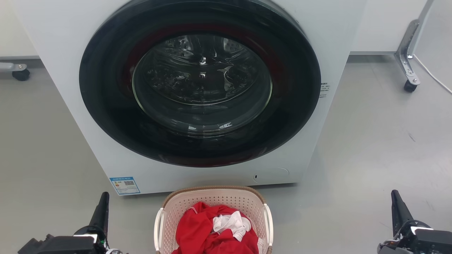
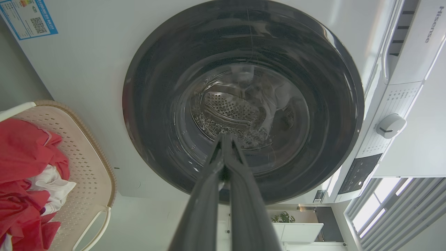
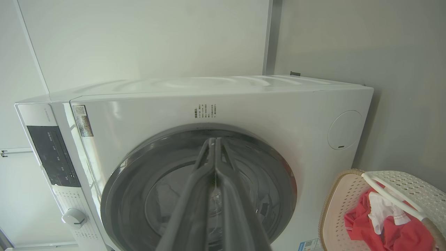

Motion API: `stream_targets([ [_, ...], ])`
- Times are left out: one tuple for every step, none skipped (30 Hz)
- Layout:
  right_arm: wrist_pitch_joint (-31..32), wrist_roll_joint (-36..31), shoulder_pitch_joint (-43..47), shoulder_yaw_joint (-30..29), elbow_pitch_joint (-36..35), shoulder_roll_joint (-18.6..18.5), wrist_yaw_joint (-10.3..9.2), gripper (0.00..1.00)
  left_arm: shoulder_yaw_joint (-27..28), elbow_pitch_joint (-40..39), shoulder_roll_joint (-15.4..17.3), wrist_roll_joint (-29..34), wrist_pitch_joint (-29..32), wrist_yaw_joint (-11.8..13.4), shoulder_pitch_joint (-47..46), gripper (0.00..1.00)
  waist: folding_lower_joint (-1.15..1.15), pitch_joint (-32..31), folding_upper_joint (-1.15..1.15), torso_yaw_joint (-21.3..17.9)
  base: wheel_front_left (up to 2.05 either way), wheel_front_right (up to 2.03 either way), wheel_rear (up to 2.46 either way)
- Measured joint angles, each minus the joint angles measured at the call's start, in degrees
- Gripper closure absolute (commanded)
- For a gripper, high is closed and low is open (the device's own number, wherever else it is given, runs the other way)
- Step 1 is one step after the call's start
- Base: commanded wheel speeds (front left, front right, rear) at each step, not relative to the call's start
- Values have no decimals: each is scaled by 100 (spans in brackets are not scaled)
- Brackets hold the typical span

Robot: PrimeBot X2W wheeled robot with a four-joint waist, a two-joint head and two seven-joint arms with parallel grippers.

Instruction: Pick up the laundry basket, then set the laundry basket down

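Two clenched: left tool (image 1: 104,198) and right tool (image 1: 395,196), well apart either side of laundry basket (image 1: 212,189). Stands on floor (image 1: 370,141) just before washing machine (image 1: 335,35), holding red and white clothes (image 1: 197,225). From wrists: control dial (image 2: 391,125), fingers (image 2: 212,174) pressed together.

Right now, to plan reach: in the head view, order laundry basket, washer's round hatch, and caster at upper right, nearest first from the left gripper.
1. laundry basket, just to its right.
2. round hatch, in the middle of the washer front.
3. caster, far upper right.
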Motion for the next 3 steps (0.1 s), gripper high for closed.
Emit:
stream_targets([
  [0, 0, 0, 0, 0, 0, 0, 100, 0, 0, 0, 0, 0, 0, 0, 100, 0, 0, 0, 0, 0, 0, 0],
  [0, 0, 0, 0, 0, 0, 0, 100, 0, 0, 0, 0, 0, 0, 0, 100, 0, 0, 0, 0, 0, 0, 0],
  [0, 0, 0, 0, 0, 0, 0, 100, 0, 0, 0, 0, 0, 0, 0, 100, 0, 0, 0, 0, 0, 0, 0],
])
